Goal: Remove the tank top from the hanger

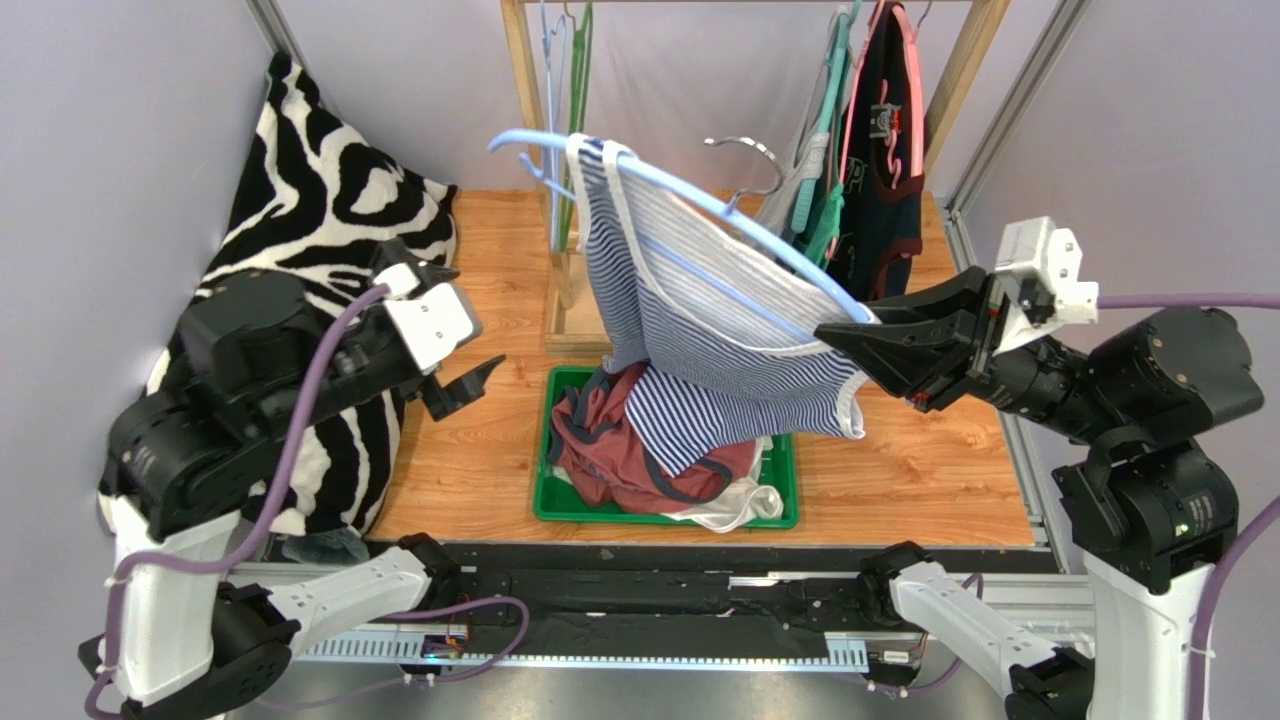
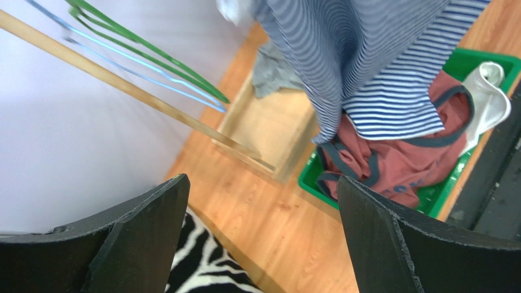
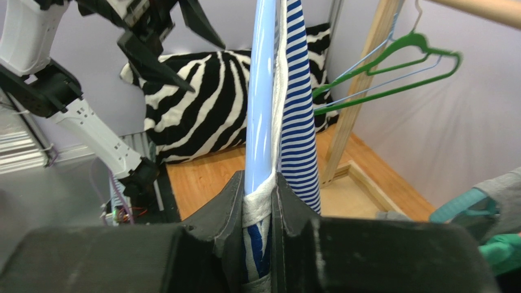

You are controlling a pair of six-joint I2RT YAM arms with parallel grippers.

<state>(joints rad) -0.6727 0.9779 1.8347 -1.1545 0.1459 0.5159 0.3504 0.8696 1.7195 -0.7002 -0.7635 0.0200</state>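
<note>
1. Wood-grain desk [image 1: 451, 465] carries a green tray [image 2: 468, 61]. Pale walls close it in, with a wooden rack [image 1: 526, 90] behind the tray and a zebra-print cushion [image 1: 323, 165] to its left.
2. Pale letters on the rust-red garment [image 2: 397, 165] in the tray are too small to read.
3. The striped tank top [image 1: 706, 345] hangs on a light-blue hanger [image 3: 260, 91] above the tray, its lower edge reaching the heaped clothes.
4. Right jaws, up and right of the tray, clamp the hanger's end and the top's white trim together.
5. Left jaws gape empty, left of the tray and apart from the top.
</note>
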